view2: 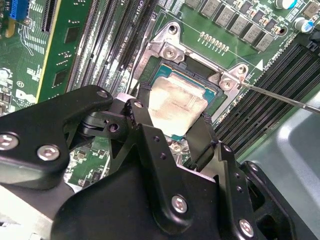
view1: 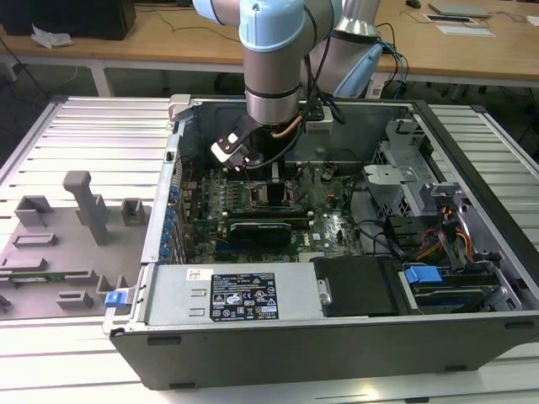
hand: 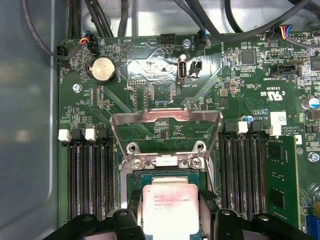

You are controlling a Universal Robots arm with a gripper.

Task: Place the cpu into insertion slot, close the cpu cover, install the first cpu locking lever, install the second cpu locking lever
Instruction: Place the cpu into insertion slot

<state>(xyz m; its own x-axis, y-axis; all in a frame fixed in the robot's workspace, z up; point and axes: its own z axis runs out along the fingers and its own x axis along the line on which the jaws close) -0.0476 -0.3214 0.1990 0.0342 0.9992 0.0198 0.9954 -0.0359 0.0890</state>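
Note:
The cpu [view2: 175,102] [hand: 169,206], a pale metal square, lies level at the insertion slot [view2: 167,67] [hand: 128,186], and whether it is fully seated cannot be told. My gripper [view2: 172,117] [hand: 170,200] is shut on the cpu, with one black finger [view2: 139,107] against one edge and the other finger against the opposite edge. The cpu cover [hand: 131,118] stands swung open beyond the slot, its window showing green board. A thin locking lever [view2: 285,100] juts free beside the slot. In the exterior view the gripper [view1: 271,172] reaches down into the case over the slot.
Rows of black memory slots [hand: 90,185] flank the slot on both sides, with a green memory module [hand: 281,192] in one. A long black card [view1: 261,227] lies just below the socket. Case walls [view1: 472,168], cables and drive bays [view1: 446,278] surround the board. A grey fixture [view1: 84,210] sits outside the case.

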